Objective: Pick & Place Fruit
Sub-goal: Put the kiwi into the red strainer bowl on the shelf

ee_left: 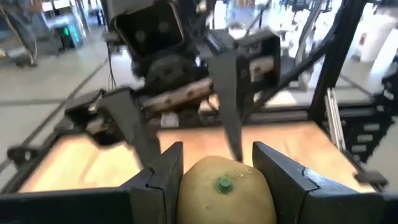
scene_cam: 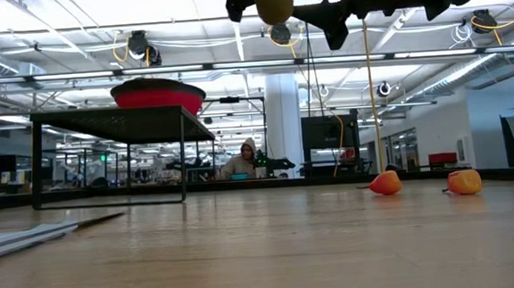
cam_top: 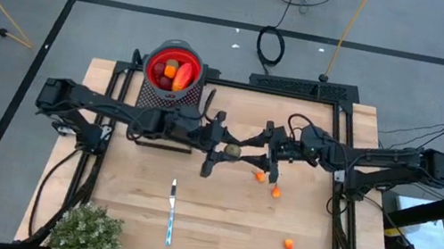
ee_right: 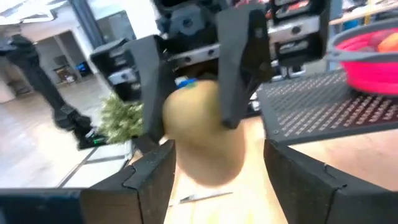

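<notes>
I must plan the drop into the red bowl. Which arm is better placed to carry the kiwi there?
The left. Its hand is shut on the kiwi, and the red bowl stands on its side. The right hand is open around the fruit, not gripping.

One kiwi-like fruit (cam_top: 234,151), three orange bits (cam_top: 288,243), one knife (cam_top: 171,212), one plant (cam_top: 86,232), one red bowl (cam_top: 161,55)

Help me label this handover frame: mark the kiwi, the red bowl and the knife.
kiwi (ee_left: 222,194): left wrist view, on its skin, between the left gripper's fingers.
red bowl (cam_top: 155,54): high view, on its rim.
knife (cam_top: 170,222): high view, middle of the blade.
</notes>
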You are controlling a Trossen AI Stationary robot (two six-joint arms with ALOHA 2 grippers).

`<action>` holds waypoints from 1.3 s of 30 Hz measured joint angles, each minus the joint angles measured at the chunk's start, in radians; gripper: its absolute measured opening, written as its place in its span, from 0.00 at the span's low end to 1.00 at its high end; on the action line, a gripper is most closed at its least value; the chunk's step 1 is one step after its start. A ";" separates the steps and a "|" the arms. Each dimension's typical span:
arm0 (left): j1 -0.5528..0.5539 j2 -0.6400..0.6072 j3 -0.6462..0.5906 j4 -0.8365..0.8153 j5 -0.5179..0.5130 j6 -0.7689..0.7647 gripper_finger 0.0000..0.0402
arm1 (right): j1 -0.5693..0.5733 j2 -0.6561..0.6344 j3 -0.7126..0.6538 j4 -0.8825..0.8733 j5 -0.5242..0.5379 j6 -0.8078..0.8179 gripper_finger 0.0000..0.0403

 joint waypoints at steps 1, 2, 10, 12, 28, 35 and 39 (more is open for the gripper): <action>0.000 -0.015 0.000 -0.039 -0.006 -0.003 0.40 | 0.000 0.000 0.000 -0.007 -0.012 0.001 0.59; 0.000 -0.026 -0.001 -0.059 -0.016 -0.003 0.40 | 0.000 0.000 0.000 -0.015 -0.024 0.003 0.60; 0.002 -0.153 0.001 -0.244 -0.184 0.005 0.40 | 0.001 -0.025 0.001 -0.163 -0.033 0.027 0.60; 0.003 -0.193 0.002 -0.289 -0.244 0.006 0.40 | 0.001 -0.034 0.000 -0.216 -0.034 0.023 0.59; 0.078 -0.378 0.002 -0.477 -0.581 0.078 0.41 | 0.001 -0.058 0.000 -0.401 -0.034 -0.032 0.30; 0.187 -0.394 0.002 -0.509 -0.603 0.148 0.41 | 0.002 -0.058 0.000 -0.402 -0.037 -0.032 0.15; 0.260 -0.391 0.002 -0.510 -0.602 0.206 0.41 | 0.002 -0.058 0.000 -0.405 -0.039 -0.032 0.08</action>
